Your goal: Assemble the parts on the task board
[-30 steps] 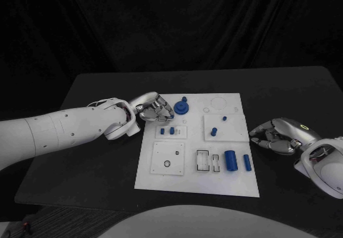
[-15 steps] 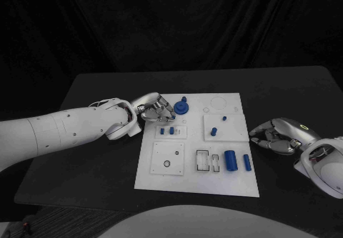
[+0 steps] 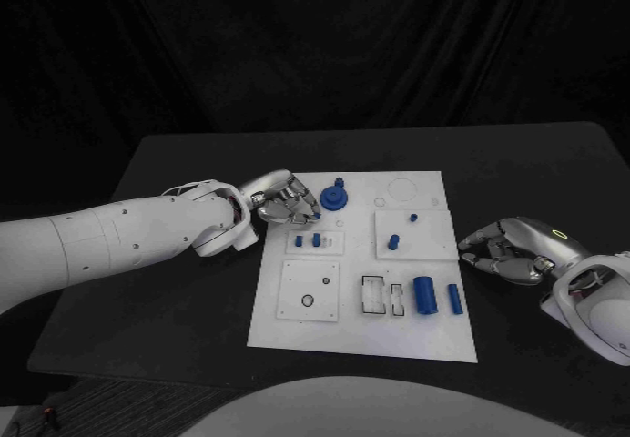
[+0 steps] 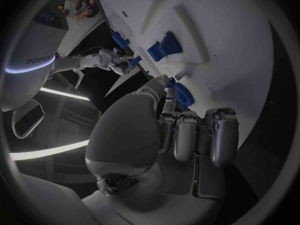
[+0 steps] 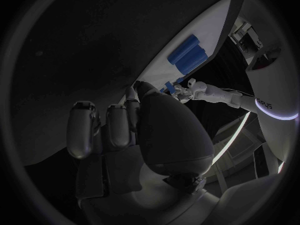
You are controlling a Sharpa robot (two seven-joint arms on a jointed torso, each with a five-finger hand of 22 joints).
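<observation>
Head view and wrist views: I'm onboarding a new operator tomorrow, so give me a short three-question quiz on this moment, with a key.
1. True or false: the right hand rests on the task board.
2. Which blue part is nearest the left hand?
A. the round part with a knob near the board's far edge
B. the large cylinder lying near the board's near edge
C. the thin cylinder beside it
3. Fill in: the large cylinder and the thin cylinder lie side by side on the board's ____ side, as the head view shows it.

Key: 1 false, it is held above the black table beside the board; 2 A; 3 right.
</observation>
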